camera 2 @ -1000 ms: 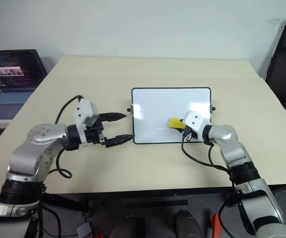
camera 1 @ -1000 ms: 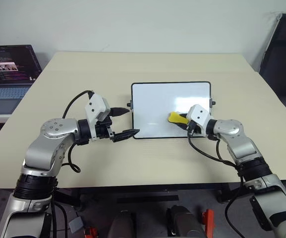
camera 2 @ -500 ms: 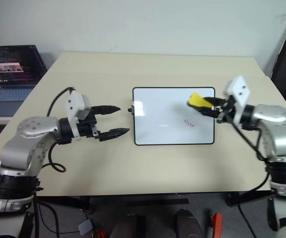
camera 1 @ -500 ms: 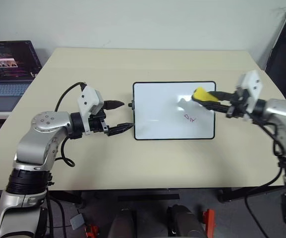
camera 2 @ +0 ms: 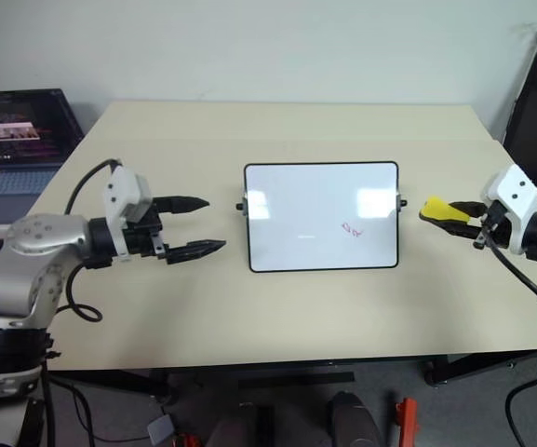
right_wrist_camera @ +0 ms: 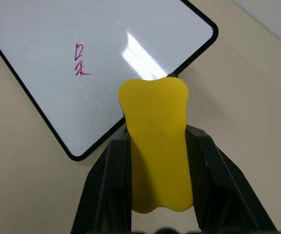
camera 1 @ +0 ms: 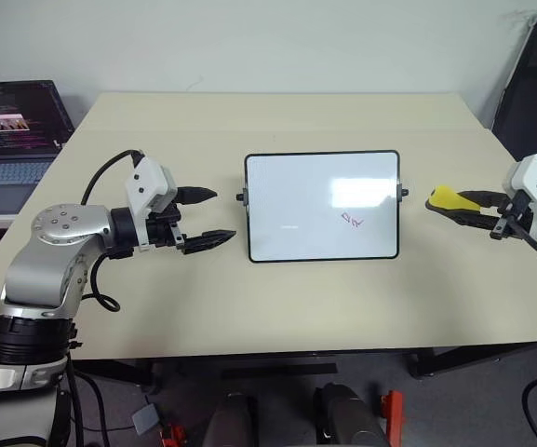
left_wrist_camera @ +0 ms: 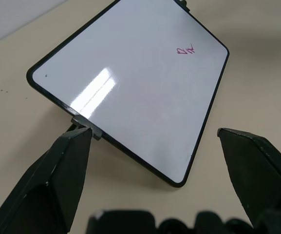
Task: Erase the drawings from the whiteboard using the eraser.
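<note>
Just one drawing (camera 1: 353,221) (magenta) marks one whiteboard (camera 1: 287,186).

The right pincer (camera 1: 447,201), clamped on the yellow eraser (camera 1: 442,196), was pressed on the whiteboard (camera 1: 296,200) near its 4 o'clock area a second ago, the eraser touching the white surface. It has since lifted clear and swung out toward 3 o'clock, and now hangs beyond the board's right short edge, over bare worktop (camera 1: 454,279), apart from the frame. With the arm gone from that spot, a small red-magenta drawing (camera 1: 352,220) shows on the board's right half. The left pincer (camera 1: 203,218), its fingers spread, has drawn back toward 9 o'clock, leaving a wider gap between its tips and the board's left edge.
</note>
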